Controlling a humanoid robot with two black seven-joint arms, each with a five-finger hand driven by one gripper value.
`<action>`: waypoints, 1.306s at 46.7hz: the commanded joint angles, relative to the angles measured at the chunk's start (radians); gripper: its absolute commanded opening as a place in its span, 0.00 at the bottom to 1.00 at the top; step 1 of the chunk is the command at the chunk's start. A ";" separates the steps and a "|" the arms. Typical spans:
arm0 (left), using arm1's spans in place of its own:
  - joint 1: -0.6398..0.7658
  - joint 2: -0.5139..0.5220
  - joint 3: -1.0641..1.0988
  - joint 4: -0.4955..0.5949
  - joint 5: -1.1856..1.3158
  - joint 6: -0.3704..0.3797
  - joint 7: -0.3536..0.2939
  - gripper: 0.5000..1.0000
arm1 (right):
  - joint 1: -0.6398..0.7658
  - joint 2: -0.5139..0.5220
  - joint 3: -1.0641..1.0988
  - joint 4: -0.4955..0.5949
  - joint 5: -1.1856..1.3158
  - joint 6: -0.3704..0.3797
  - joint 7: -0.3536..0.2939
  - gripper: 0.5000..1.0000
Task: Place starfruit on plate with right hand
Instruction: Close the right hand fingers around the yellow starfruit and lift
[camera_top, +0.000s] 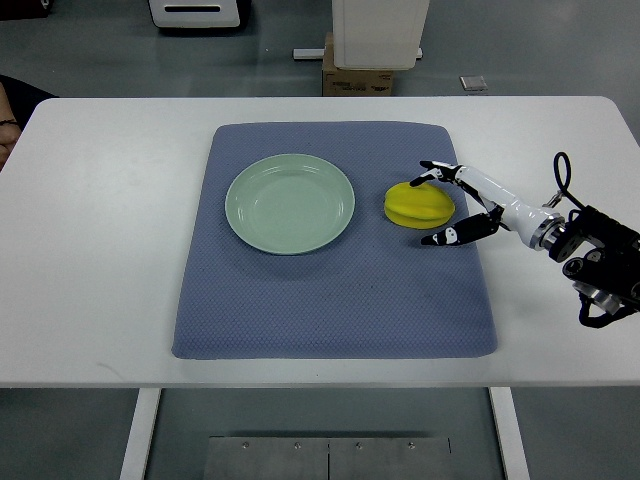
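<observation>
Right hand (450, 205), white with black fingertips, is seen at the right edge of the blue-grey woven mat (330, 300), its fingers spread wide and holding nothing; the arm enters from the picture's right.

Taken from left to right across that mat: a pale green round ceramic plate (290, 203) lies bare on the mat's upper middle. Just right of the plate, apart from its rim, the yellow oblong starfruit (419, 204) rests on the mat, its long axis running roughly across the picture. Right again, the upper finger (433, 170) reaches over the fruit's far edge, and the lower one (448, 236) lies beside its near edge, so the fruit sits within the open span, toward the plate from the palm. Contact cannot be confirmed.

No left hand is shown. A closing of the fingers around the fruit is judged to come next, then a carry toward the plate.
</observation>
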 joint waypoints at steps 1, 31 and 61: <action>0.000 0.000 0.000 0.000 0.000 0.000 0.000 1.00 | 0.003 0.006 -0.001 -0.002 0.000 -0.013 0.000 1.00; 0.000 0.000 0.000 0.000 0.000 0.000 0.000 1.00 | 0.000 0.058 -0.001 -0.058 0.000 -0.027 -0.020 0.87; 0.000 0.000 0.000 0.000 0.000 0.000 0.000 1.00 | 0.004 0.073 -0.033 -0.111 0.002 -0.027 -0.031 0.36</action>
